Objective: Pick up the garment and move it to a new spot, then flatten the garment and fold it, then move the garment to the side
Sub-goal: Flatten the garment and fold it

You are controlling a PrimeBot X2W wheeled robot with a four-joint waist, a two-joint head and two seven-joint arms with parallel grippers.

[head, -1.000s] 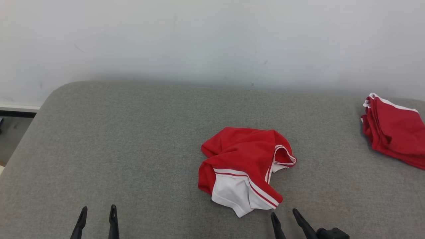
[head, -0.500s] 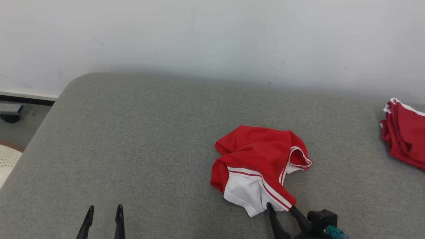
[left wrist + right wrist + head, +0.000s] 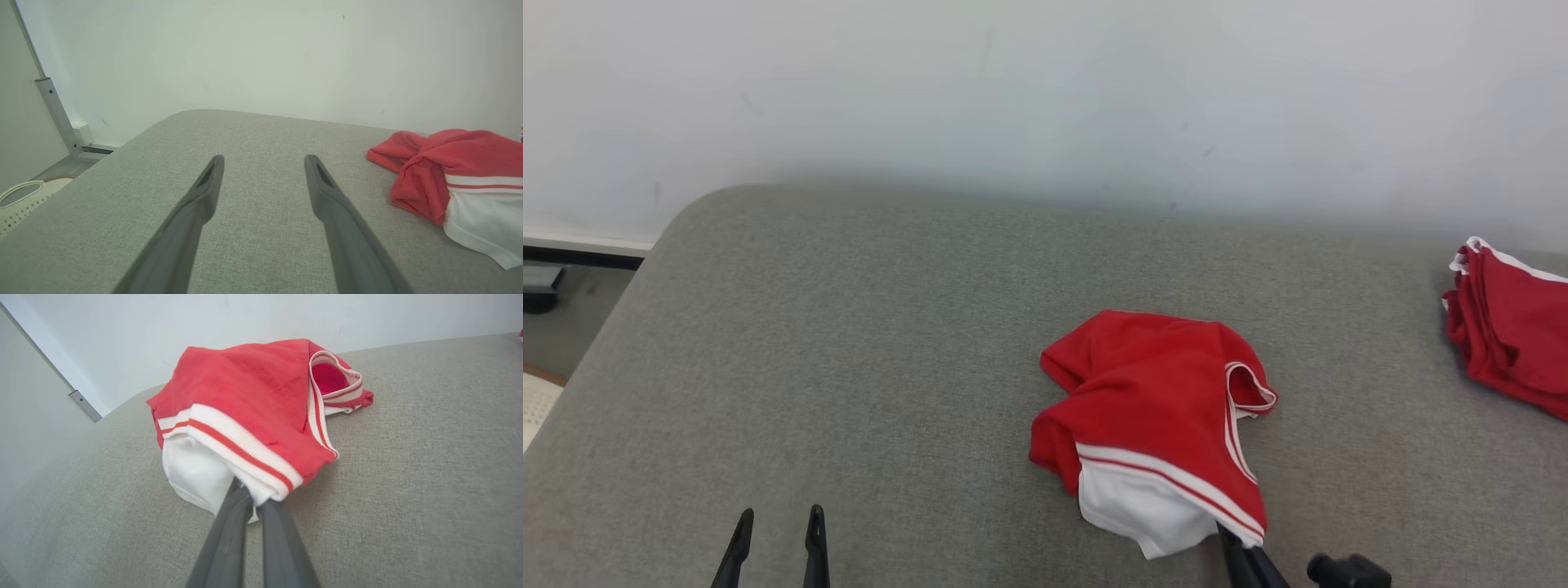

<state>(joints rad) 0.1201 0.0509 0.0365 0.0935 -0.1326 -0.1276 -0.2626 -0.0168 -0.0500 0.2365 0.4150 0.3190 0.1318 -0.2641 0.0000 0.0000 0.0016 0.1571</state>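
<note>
A crumpled red garment (image 3: 1156, 400) with white panels and striped trim lies on the grey cushioned surface (image 3: 890, 351), right of centre. My right gripper (image 3: 1235, 545) is shut on the garment's near white-and-striped edge (image 3: 257, 486), its fingertips tucked under the cloth. The garment (image 3: 449, 179) also appears at the right of the left wrist view. My left gripper (image 3: 776, 523) hovers open at the lower left over bare cushion, well to the left of the garment, its fingers (image 3: 210, 179) spread wide with nothing between them.
A second red garment (image 3: 1507, 335), folded with white trim, lies at the far right edge of the surface. A white wall (image 3: 1045, 90) stands behind. The cushion's rounded left corner drops to the floor, where a perforated cream basket (image 3: 20, 200) sits.
My right gripper shut on the garment's near edge; the cloth has been pulled toward me. The head camera shifted a little. The left gripper stayed put.
</note>
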